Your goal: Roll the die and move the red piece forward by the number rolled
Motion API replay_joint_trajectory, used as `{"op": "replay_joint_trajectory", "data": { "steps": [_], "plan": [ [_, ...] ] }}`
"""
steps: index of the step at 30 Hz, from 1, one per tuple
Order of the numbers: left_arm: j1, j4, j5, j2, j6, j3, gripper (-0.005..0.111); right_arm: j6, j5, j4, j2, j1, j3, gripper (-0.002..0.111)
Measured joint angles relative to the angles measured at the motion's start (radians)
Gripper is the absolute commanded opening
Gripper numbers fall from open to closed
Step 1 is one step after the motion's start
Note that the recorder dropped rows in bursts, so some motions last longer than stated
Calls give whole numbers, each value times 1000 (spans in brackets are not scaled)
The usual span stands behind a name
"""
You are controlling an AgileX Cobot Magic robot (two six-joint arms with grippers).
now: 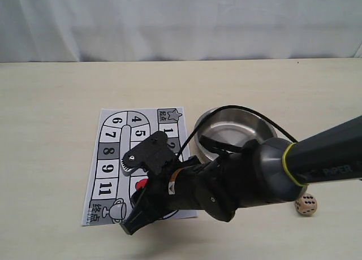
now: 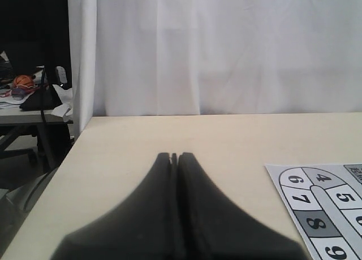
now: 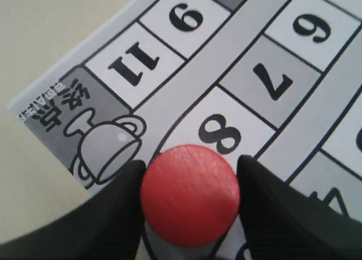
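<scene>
- Over the board (image 1: pixel 107 169) near square 8, the right gripper (image 3: pixel 189 175) is open around the red piece (image 3: pixel 189 195), its round end facing the wrist camera.
- The left gripper (image 2: pixel 174 156) is hanging closed, empty.
- The die (image 1: pixel 306 204) is lying on the pale table (image 1: pixel 51 102) near the steel bowl (image 1: pixel 235 133), white curtain (image 1: pixel 169 22) behind.

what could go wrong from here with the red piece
The right gripper has the red piece between its fingers, close to the paper board; the fingers might drag the sheet. The piece is about as wide as a square, so it may land across a line. The cable arching over the steel bowl could snag.
</scene>
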Motion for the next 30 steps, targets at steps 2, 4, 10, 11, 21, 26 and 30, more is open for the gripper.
{"op": "replay_joint_trajectory", "data": {
  "steps": [2, 4, 10, 11, 21, 26, 30],
  "plan": [
    [0, 0, 0, 0, 0, 0, 0, 2, 7, 0, 7, 0, 0, 57],
    [0, 0, 0, 0, 0, 0, 0, 2, 7, 0, 7, 0, 0, 60],
    [0, 0, 0, 0, 0, 0, 0, 2, 3, 0, -20, 0, 0, 63],
    [0, 0, 0, 0, 0, 0, 0, 2, 1, 0, -29, 0, 0, 63],
    [0, 0, 0, 0, 0, 0, 0, 15, 6, 53, -124, -5, 0, 62],
    [0, 0, 0, 0, 0, 0, 0, 18, 123, 67, -153, -60, -24, 62],
    [0, 0, 0, 0, 0, 0, 0, 20, 262, 71, -154, -121, -74, 51]
  ]
}}
